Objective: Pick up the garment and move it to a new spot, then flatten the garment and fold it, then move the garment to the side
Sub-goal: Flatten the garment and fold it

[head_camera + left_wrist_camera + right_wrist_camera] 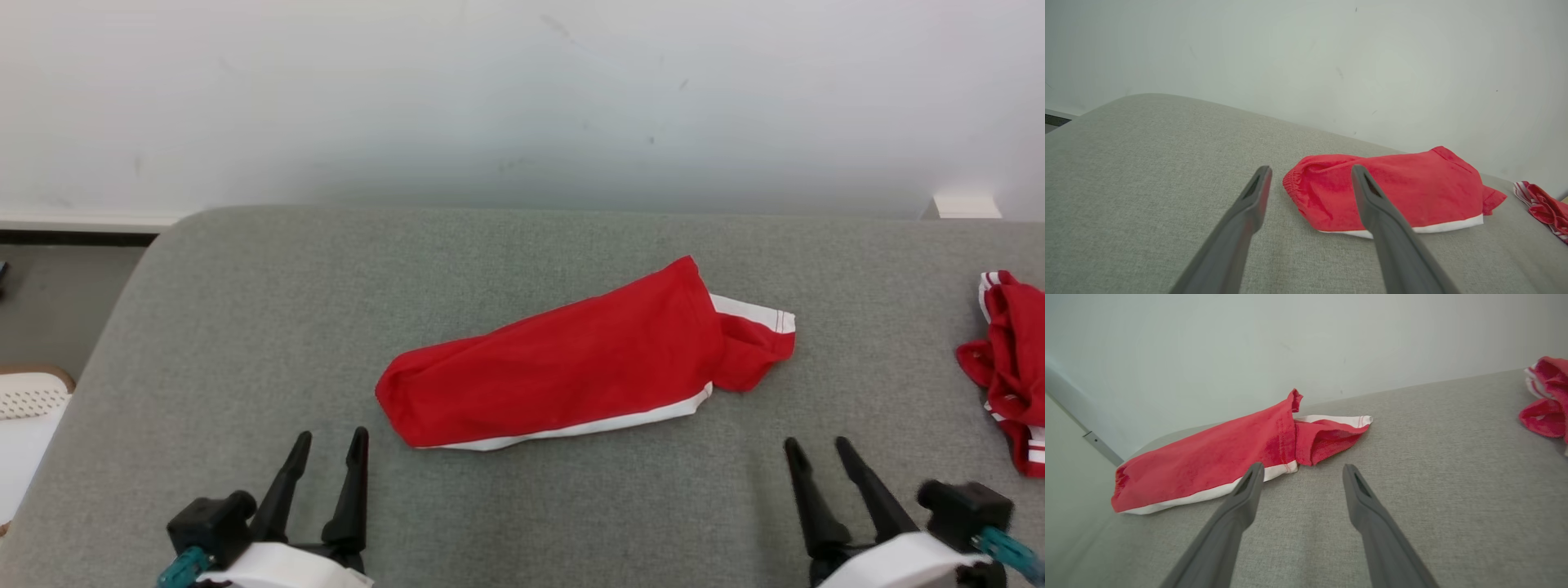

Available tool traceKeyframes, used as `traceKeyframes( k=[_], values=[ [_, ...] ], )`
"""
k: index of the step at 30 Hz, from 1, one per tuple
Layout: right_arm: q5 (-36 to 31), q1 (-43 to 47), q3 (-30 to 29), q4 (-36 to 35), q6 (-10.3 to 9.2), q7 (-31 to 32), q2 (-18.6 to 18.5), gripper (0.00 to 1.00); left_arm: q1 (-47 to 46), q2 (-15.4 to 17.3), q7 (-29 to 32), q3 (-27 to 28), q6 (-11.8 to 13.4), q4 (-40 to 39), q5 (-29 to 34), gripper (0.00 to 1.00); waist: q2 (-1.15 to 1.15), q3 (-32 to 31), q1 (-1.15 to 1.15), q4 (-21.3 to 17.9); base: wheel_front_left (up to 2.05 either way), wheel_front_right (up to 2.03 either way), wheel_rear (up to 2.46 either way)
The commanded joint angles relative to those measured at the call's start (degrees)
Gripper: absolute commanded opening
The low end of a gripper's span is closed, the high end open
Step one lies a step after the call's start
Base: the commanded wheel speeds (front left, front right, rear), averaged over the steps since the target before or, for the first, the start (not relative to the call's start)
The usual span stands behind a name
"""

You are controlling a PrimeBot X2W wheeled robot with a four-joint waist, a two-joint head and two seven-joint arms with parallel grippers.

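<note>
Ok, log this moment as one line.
garment: red, white-trimmed, folded over, unheld on grey cushion | left gripper: open, empty | right gripper: open, empty | second red garment: crumpled, far right

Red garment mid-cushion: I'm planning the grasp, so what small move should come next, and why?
Probably ease the left gripper forward to the nearest end of the red garment: both it and the right gripper are open, empty, and short of the cloth.
</note>
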Motion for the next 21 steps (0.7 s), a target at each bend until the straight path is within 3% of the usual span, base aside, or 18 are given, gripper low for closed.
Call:
traceKeyframes(
  k=[1, 7, 21],
  values=[
    [0.5, -2.1, 1.0, 1.2, -0.14, 1.5, -0.3, 1.0, -0.9, 0.0, 0.0, 0.0, -0.3, 0.4, 0.4, 1.0, 0.0, 0.7, 0.0, 0.2, 0.0, 0.0, 0.0],
    [3.0, -9.8, 5.7, 8.0, -0.14, 7.0, 0.5, 1.0, -4.1, -0.7, 0.0, -2.1, -1.2, 2.7, 0.8, 1.0, 0.0, 3.7, 0.0, 2.0, 0.0, 0.0, 0.0],
    [11.1, -24.5, 5.5, 25.8, -0.14, 12.5, 3.4, 1.0, -11.6, -1.4, 0.0, -8.8, -1.6, 6.9, -1.6, 1.0, 0.0, 10.2, 0.0, 5.9, 0.0, 0.0, 0.0]
  ],
)
